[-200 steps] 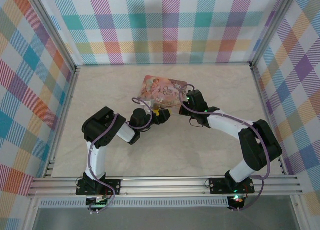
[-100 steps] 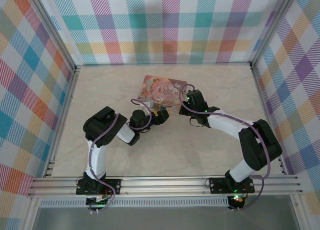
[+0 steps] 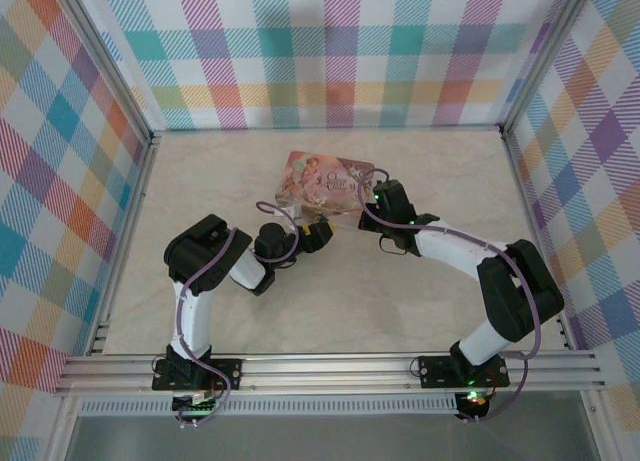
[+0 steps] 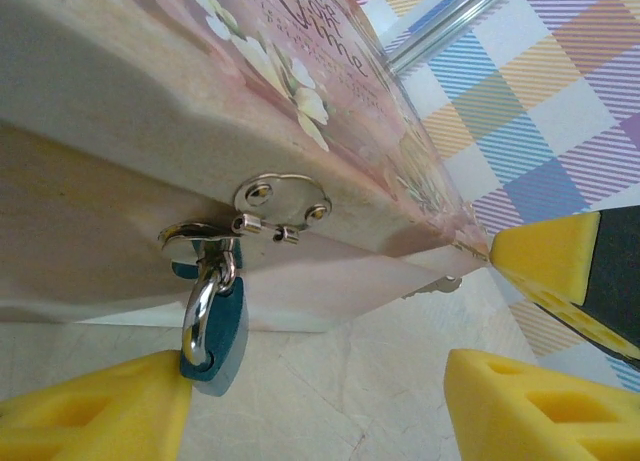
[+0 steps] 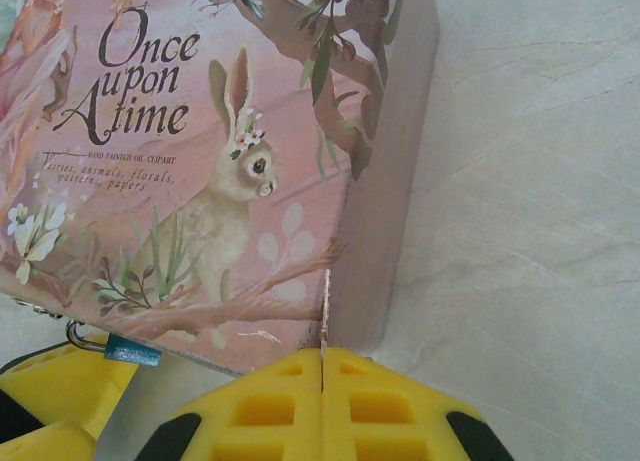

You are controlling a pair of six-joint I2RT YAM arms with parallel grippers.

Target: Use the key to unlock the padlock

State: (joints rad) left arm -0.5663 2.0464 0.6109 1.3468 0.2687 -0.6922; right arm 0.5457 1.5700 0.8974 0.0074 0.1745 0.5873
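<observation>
Padlock (image 4: 222, 333) hangs from the hasp (image 4: 280, 206) of the pink tin (image 4: 150, 101), just beside one of the left fingers (image 4: 90, 411) (spread apart); right fingers (image 5: 270, 401) pinch together on the key (image 5: 324, 306).

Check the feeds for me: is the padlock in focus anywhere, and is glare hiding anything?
Left wrist: the padlock is sharp, with a bright glint on its shackle; the yellow pads in front are soft. Right wrist: the tin shows crisp print, the key a thin edge-on sliver between shut jaws. Top external: even light, no glare, padlock too small to make out.
</observation>
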